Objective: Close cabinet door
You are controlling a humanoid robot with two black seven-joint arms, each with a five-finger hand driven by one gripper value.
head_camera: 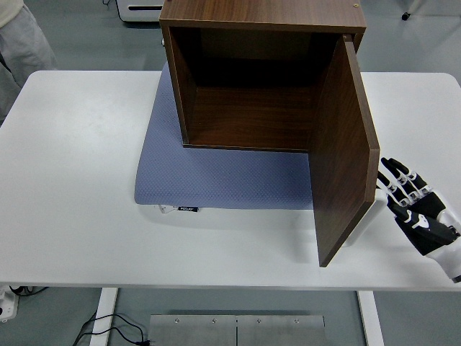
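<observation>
The open dark-brown wooden cabinet door [344, 155] stood just left of the right hand [416, 209], whose fingers were spread, holding nothing.

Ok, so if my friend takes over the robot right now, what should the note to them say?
Right hand: fingers spread, holding nothing, low over the white table, just right of the door's outer face; contact cannot be told.
Left hand: not in view.
Brown wooden box cabinet: stands on the blue-grey mat, inside empty.
Brown wooden door: hinged on the right, swung wide open toward the near edge.
Done: nothing closed yet.
Left: push the door leftward until it shuts.
</observation>
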